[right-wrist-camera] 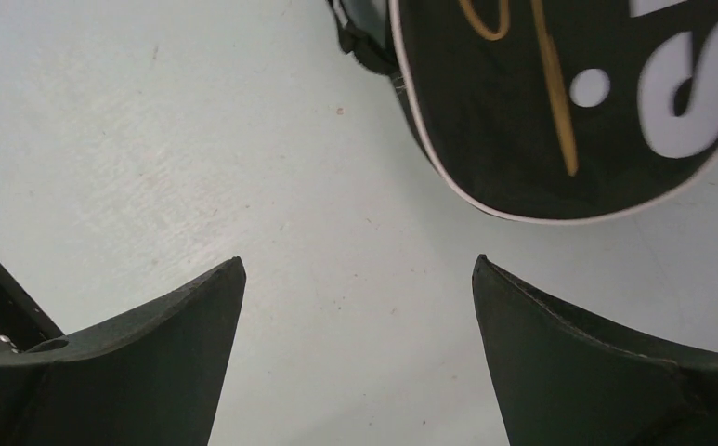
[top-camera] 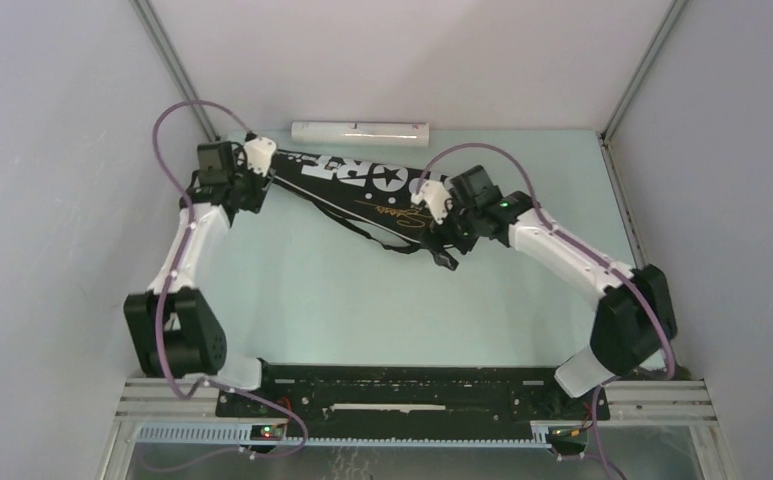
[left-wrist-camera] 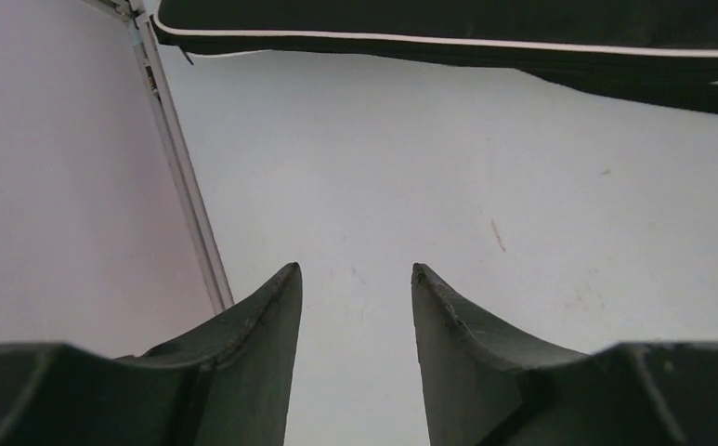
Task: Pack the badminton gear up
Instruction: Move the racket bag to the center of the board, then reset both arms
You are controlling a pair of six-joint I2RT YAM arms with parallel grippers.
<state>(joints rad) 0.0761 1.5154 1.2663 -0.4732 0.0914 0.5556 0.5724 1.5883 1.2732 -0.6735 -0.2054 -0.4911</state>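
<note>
The badminton gear in view is a black racquet-shaped bag (top-camera: 362, 195) with white lettering, lying slantwise across the back of the table, and a long white tube (top-camera: 360, 132) against the back wall. My left gripper (top-camera: 254, 180) is at the bag's narrow end near the back left corner. In the left wrist view the left gripper (left-wrist-camera: 355, 269) is open over bare table, the bag's piped edge (left-wrist-camera: 448, 19) just ahead. My right gripper (top-camera: 444, 225) hovers at the bag's wide end. In the right wrist view the right gripper (right-wrist-camera: 359, 265) is wide open and empty, with the bag (right-wrist-camera: 522, 111) ahead to the right.
A black strap (top-camera: 402, 245) trails from the bag toward the table's middle, and its buckle (right-wrist-camera: 359, 42) shows in the right wrist view. A wall and a metal corner post (left-wrist-camera: 183, 167) stand close on the left gripper's left side.
</note>
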